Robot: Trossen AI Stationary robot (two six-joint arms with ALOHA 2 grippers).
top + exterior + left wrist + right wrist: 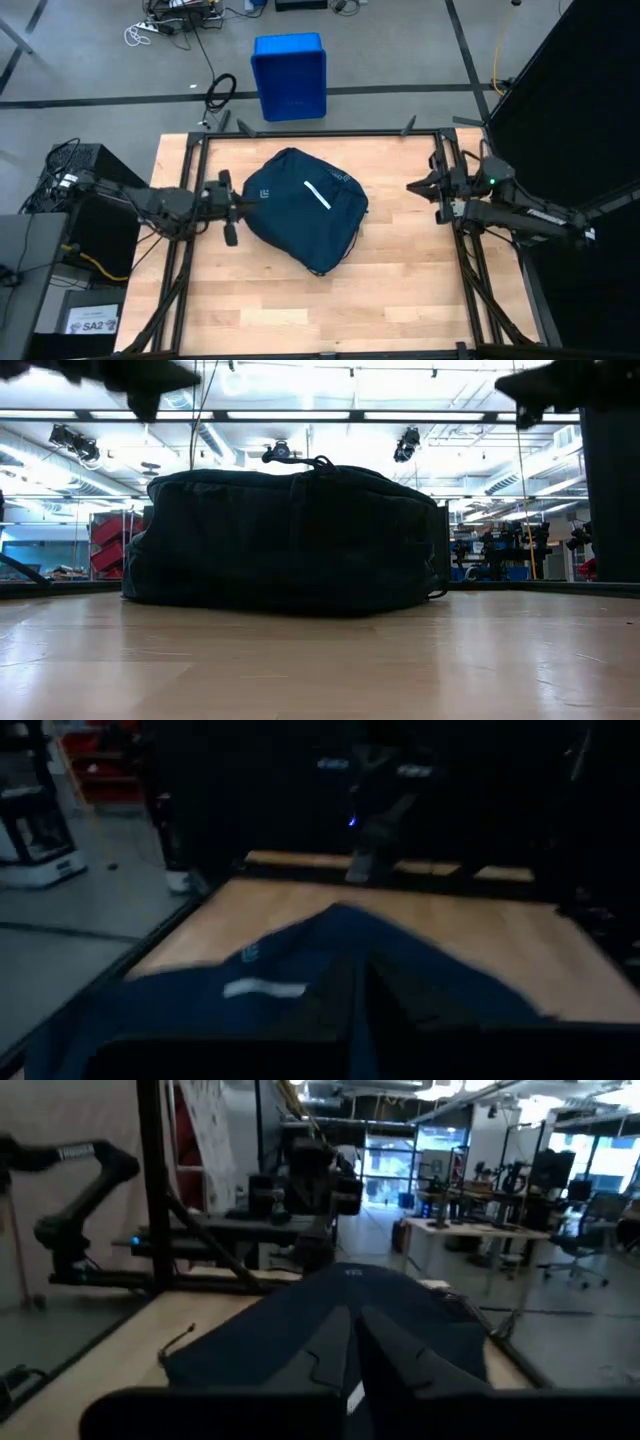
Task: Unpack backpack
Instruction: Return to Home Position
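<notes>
The dark navy backpack lies flat on its side in the middle of the wooden table, with its white stripe facing up. In the low view the backpack is a rounded mound resting on the tabletop. My left gripper hovers shut at the bag's left edge, raised above it. In its wrist view the left gripper points over the blue fabric. My right gripper waits shut and raised at the table's right side, facing the backpack with a gap between them.
A bright blue plastic bin stands on the floor beyond the table's far edge, near loose cables. Black frame rails border the table. Bare wood lies between the backpack and the near edge.
</notes>
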